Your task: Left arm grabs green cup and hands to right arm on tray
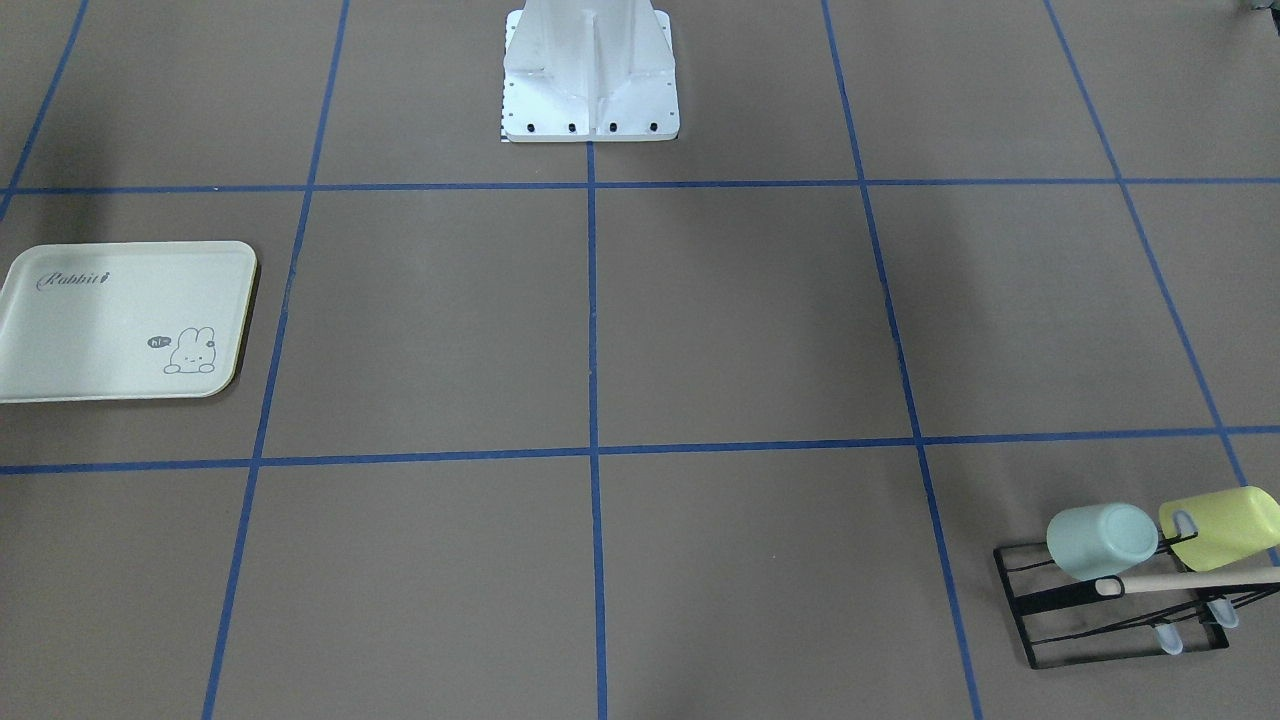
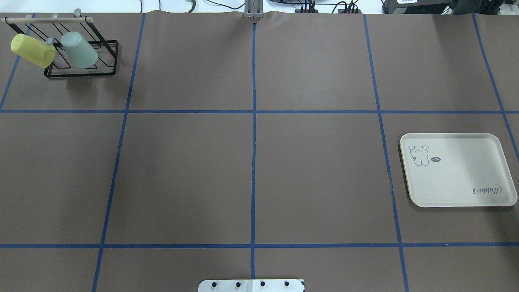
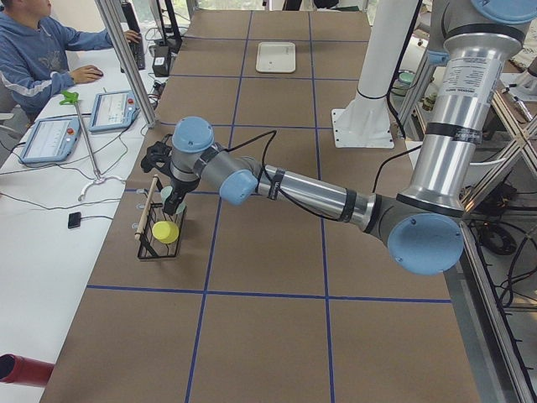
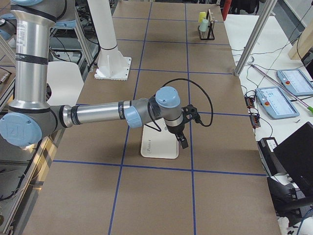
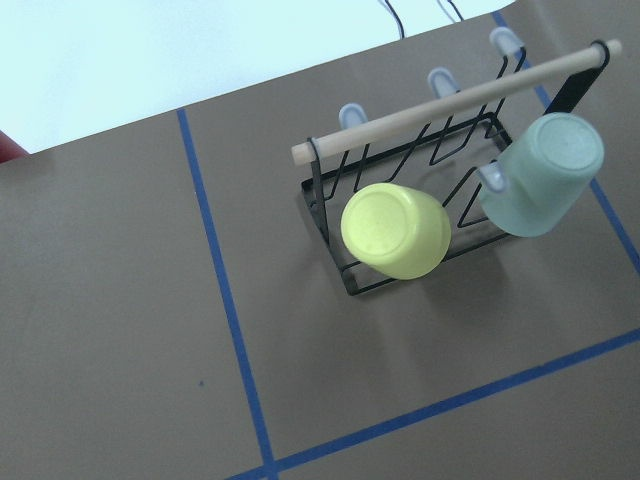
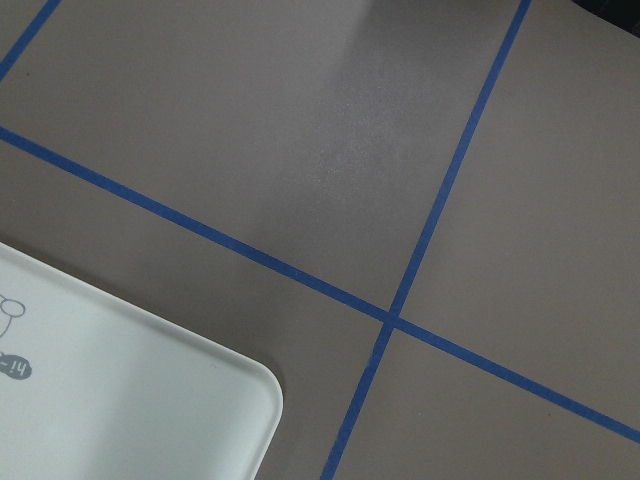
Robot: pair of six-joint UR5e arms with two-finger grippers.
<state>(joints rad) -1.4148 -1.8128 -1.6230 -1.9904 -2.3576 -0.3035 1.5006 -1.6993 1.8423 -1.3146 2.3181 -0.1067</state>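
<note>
The pale mint-green cup hangs mouth-down on a peg of the black wire rack at the table's far left corner. It also shows in the front view and the left wrist view. The left gripper hovers above the rack; it shows only in the left side view, so I cannot tell whether it is open. The cream tray lies empty on the robot's right side. The right gripper hangs over the tray's edge; I cannot tell its state.
A yellow-green cup hangs on the same rack beside the green one, under a wooden rod. The white robot base stands at the table's near edge. Blue tape lines grid the brown table. An operator sits beyond the far edge.
</note>
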